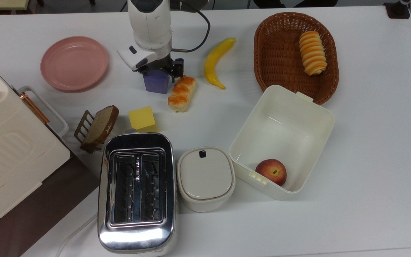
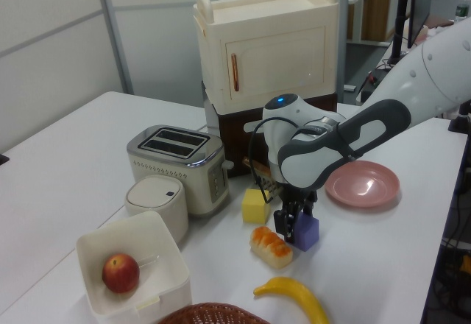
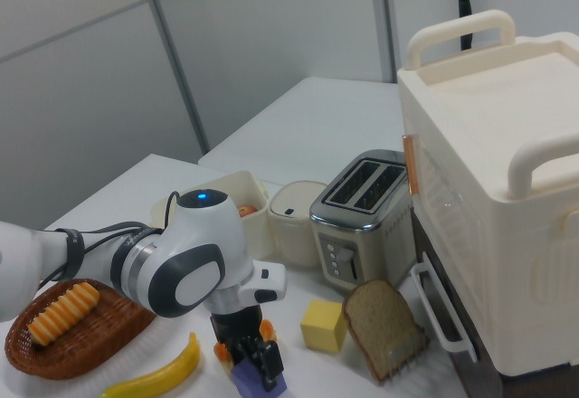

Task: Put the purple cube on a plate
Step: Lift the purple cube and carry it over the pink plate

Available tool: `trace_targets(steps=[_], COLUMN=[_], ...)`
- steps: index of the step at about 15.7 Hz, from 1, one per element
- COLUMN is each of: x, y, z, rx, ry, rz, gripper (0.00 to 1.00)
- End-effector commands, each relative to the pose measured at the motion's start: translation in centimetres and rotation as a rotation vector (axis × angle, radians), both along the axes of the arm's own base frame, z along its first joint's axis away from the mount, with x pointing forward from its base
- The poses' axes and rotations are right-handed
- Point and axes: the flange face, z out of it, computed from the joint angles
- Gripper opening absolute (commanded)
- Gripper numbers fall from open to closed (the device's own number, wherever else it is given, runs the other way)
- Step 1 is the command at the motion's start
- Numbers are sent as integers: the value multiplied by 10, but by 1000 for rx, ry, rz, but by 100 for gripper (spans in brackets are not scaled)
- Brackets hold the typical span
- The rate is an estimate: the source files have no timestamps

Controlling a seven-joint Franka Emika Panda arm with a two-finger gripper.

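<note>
With its fingers straddling the purple cube (image 1: pixel 154 83) on the desk (image 1: pixel 369 142), the end effector (image 1: pixel 158 72) stands open, unclosed, ready to grip for the plate (image 1: pixel 73 63).

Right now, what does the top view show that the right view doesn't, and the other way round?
Top view alone: the pink plate, bare. Right view alone: the toaster's front controls and the wall panels behind. Both: the gripper down over the purple cube, banana, yellow cube, bread slice and basket.
</note>
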Motion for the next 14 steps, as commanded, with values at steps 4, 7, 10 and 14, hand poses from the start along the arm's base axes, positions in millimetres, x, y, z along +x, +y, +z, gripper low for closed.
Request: trace_targets(steps=[4, 7, 10, 14], x=[-5, 2, 6, -7], y=[-29, -54, -85, -150], z=[10, 49, 85, 89], rx=[-18, -4, 21, 36], ry=[-5, 62, 72, 54], rz=[-49, -28, -38, -49], gripper=[0, 0, 0, 0])
